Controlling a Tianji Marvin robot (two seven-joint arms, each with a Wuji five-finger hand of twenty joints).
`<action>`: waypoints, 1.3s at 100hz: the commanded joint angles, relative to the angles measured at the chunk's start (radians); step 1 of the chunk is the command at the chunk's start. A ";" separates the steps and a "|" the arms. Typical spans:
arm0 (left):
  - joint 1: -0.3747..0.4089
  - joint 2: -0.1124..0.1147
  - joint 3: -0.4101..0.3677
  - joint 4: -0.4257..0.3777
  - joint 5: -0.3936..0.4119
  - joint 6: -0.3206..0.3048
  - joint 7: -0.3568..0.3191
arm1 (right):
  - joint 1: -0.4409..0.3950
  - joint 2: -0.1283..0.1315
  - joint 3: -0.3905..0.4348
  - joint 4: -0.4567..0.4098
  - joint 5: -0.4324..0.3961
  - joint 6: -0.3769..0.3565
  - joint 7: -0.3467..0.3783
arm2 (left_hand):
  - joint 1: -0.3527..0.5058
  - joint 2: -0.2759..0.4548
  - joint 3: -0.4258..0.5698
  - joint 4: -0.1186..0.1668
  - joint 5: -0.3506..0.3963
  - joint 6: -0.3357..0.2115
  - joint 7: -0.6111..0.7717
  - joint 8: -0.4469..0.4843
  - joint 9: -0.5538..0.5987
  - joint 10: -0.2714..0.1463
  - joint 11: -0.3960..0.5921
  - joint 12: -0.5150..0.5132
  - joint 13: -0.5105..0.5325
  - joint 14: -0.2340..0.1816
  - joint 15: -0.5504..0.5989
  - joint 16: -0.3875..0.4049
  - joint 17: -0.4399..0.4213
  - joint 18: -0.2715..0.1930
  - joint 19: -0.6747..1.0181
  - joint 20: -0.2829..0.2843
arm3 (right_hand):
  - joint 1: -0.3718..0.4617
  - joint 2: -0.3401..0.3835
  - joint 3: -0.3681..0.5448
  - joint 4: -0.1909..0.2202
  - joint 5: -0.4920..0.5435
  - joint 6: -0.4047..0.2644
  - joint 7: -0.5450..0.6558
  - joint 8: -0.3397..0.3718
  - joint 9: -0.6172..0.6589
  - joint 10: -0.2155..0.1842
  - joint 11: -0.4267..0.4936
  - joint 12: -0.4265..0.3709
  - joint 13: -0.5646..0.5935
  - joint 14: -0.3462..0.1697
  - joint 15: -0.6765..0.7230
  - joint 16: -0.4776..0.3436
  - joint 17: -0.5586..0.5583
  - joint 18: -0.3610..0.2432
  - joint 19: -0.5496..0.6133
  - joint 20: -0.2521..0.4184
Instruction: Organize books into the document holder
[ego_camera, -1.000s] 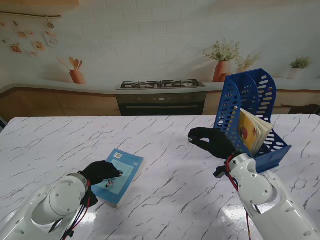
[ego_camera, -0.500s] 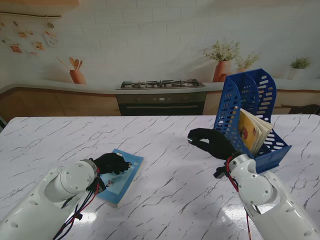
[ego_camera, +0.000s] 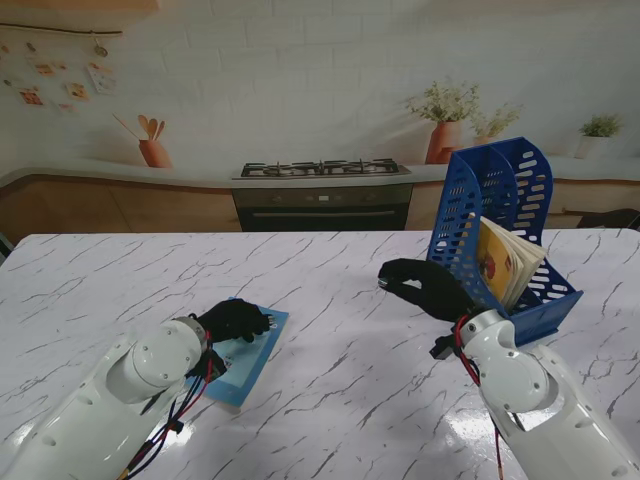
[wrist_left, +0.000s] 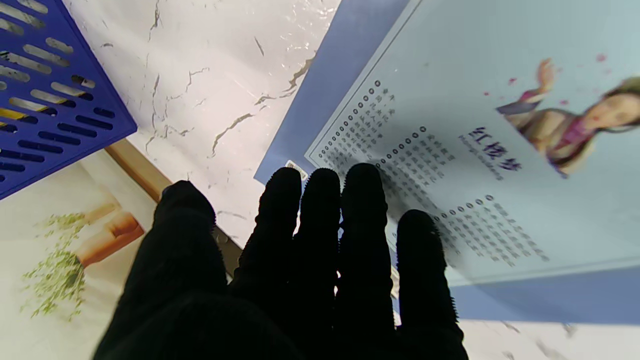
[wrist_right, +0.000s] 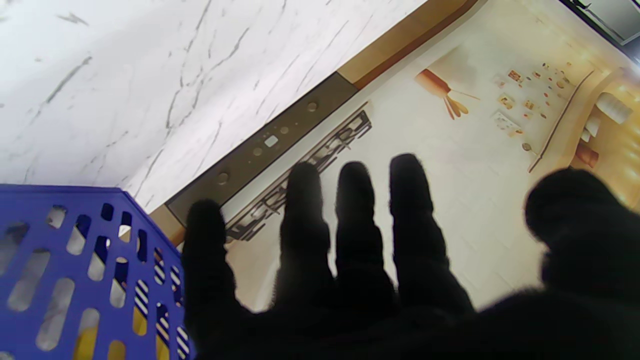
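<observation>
**Left hand over the blue book, right hand beside the holder**

A light-blue book (ego_camera: 243, 352) lies flat on the marble counter (ego_camera: 340, 400), on the left side and nearer to me than the middle. The left wrist view shows its pale cover (wrist_left: 480, 150) printed with rows of small text and a figure in pink, framed by a darker blue border. The left hand (ego_camera: 232, 321), gloved in black, sits over the book's farther end; its fingers (wrist_left: 322, 215) are extended and held close side by side, the thumb set apart, reaching across the corner of the cover. Whether the fingertips press on the cover I cannot tell, and nothing is clasped.

Well apart, on the right side of the counter, stands the blue slotted document holder (ego_camera: 505, 225), tilted back, with a yellow-covered book (ego_camera: 505, 262) leaning inside its nearer compartment. The right hand (ego_camera: 425, 285) hangs just beside the holder's left wall, holding nothing; its fingers (wrist_right: 350, 215) are stretched out with small gaps between them and the thumb spread wide. The holder's perforated wall (wrist_right: 65, 260) fills one corner of the right wrist view.
</observation>
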 joint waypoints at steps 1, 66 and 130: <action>0.072 0.003 -0.014 -0.053 0.037 -0.021 0.000 | -0.003 -0.006 -0.008 -0.001 0.004 0.000 -0.005 | -0.006 0.019 -0.028 0.003 -0.025 -0.009 0.014 -0.011 -0.024 0.002 -0.012 -0.013 -0.062 0.142 -0.174 -0.090 -0.026 0.051 -0.041 -0.019 | -0.001 0.032 -0.020 -0.028 -0.018 -0.031 -0.024 0.003 -0.027 -0.022 0.007 0.000 -0.011 -0.034 0.004 0.010 -0.016 -0.119 -0.009 -0.014; 0.297 0.004 -0.225 -0.211 0.201 0.103 0.051 | 0.003 -0.007 -0.019 0.006 0.015 -0.008 -0.007 | 0.008 -0.033 -0.011 0.011 -0.090 -0.047 0.035 0.042 -0.068 -0.029 0.024 0.057 -0.033 0.125 -0.180 0.053 -0.052 0.097 -0.042 -0.018 | 0.000 0.034 -0.021 -0.027 -0.016 -0.032 -0.023 0.002 -0.023 -0.024 -0.002 -0.009 -0.010 -0.034 0.003 0.010 -0.020 -0.120 -0.018 -0.024; 0.200 0.004 -0.127 -0.130 0.107 0.040 0.028 | 0.014 -0.004 -0.032 0.031 0.040 -0.015 0.017 | 0.012 -0.038 -0.011 0.011 -0.038 -0.036 0.076 0.052 -0.014 -0.005 0.055 0.060 0.079 0.103 -0.086 0.077 0.109 0.092 0.091 0.044 | 0.002 0.035 -0.022 -0.027 -0.010 -0.036 -0.019 0.003 -0.017 -0.025 0.001 -0.009 -0.007 -0.033 0.005 0.011 -0.021 -0.120 -0.019 -0.029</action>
